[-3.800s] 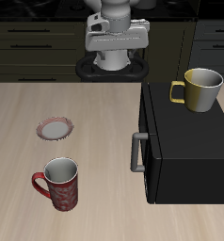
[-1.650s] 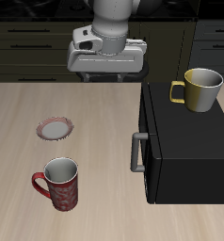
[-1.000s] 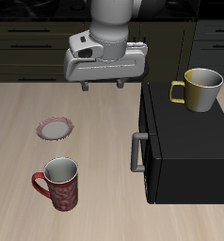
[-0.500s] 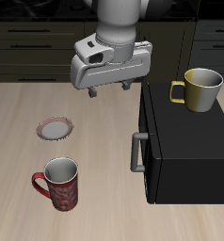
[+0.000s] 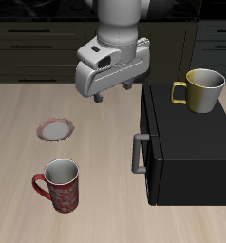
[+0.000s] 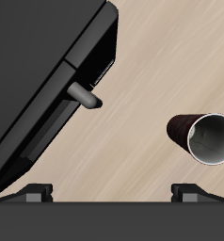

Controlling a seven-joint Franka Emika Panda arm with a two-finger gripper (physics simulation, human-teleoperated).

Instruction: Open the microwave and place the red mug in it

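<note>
The microwave [image 5: 186,142] is a large black box with its door shut and a grey bar handle [image 5: 137,154] on the front. In the wrist view the microwave [image 6: 39,66] and its handle [image 6: 86,94] show too. The red mug [image 5: 61,185] stands upright on the wood table, near the front edge, well apart from the microwave; the wrist view looks into its pale inside [image 6: 206,136]. My gripper [image 5: 113,92] hangs open and tilted in the air, farther back than the handle, holding nothing. Its fingertips [image 6: 37,191] sit wide apart.
A yellow-olive mug [image 5: 202,90] stands on top of the microwave. A small flat red-rimmed plate [image 5: 56,129] lies on the table behind the red mug. Dark cabinets run along the back.
The gripper has come forward and lower from the back of the table, and has tilted and shifted toward the microwave. The mugs, plate and microwave have not moved.
</note>
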